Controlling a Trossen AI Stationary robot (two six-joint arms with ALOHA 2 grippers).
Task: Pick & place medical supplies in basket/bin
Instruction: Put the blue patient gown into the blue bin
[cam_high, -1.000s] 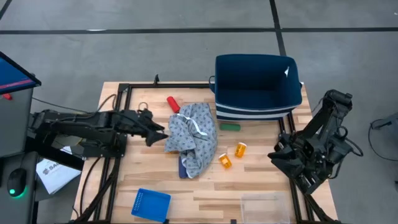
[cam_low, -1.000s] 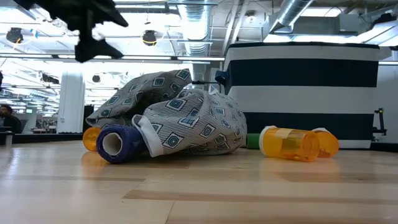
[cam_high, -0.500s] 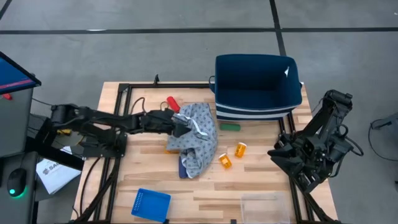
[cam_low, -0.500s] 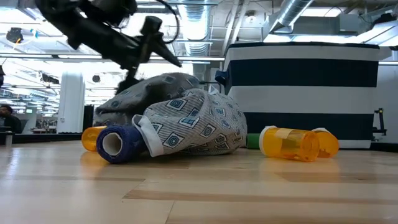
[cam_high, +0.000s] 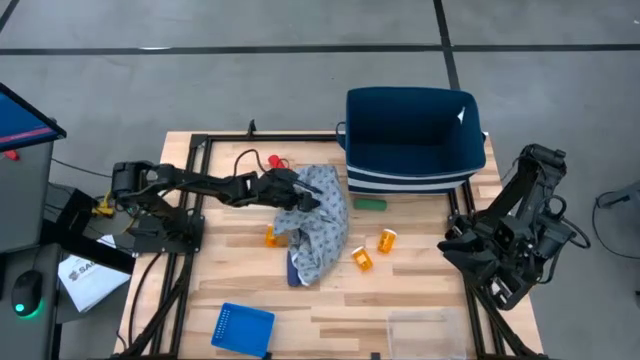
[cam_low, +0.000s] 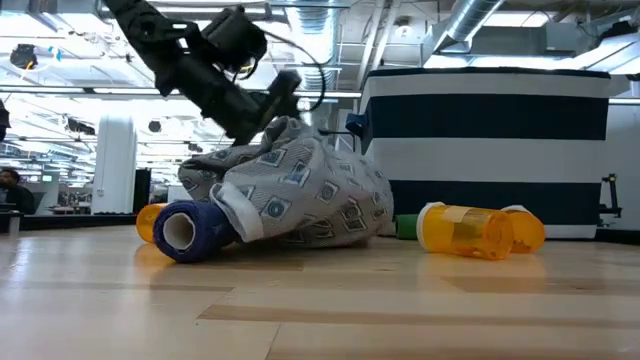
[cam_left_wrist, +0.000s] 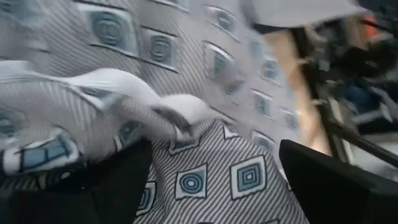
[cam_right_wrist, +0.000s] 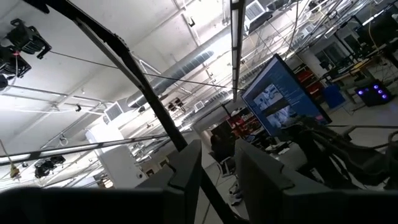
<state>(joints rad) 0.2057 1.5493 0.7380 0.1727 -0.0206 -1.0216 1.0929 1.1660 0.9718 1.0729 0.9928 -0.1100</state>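
The grey patterned garment (cam_high: 318, 225) lies bunched mid-table, over the dark blue cylinder (cam_low: 185, 232). My left gripper (cam_high: 298, 197) is open on the garment's left upper part, and cloth fills the left wrist view (cam_left_wrist: 214, 149). An orange pill bottle (cam_high: 270, 237) lies bare beside the garment's left edge. Two more orange bottles (cam_high: 386, 240) (cam_high: 362, 260) lie to its right. The green cylinder (cam_high: 372, 204) sits by the navy striped bin (cam_high: 415, 140). The red cylinder (cam_high: 277, 160) shows behind my left arm. My right gripper (cam_right_wrist: 217, 171) is shut, parked high over the table's right side. My left gripper comes at the garment slanting down from the table's left. Its open fingers (cam_left_wrist: 118, 180) stand in the cloth with a raised fold (cam_left_wrist: 155, 112) bunched between them. They sit on the garment's top, left of its middle (cam_low: 285, 125). The garment rests on the table.
A small blue perforated basket (cam_high: 243, 328) sits at the table's near left. A clear plastic tray (cam_high: 430, 330) sits at the near right. Black frame rails run along the left and right sides. Bare wood lies between the garment and the near edge.
My left gripper has reached toward the table's right and come down onto the garment's top. The garment's left part has been pushed right and bunched together, while its right part stayed put. This uncovered an orange bottle on its left.
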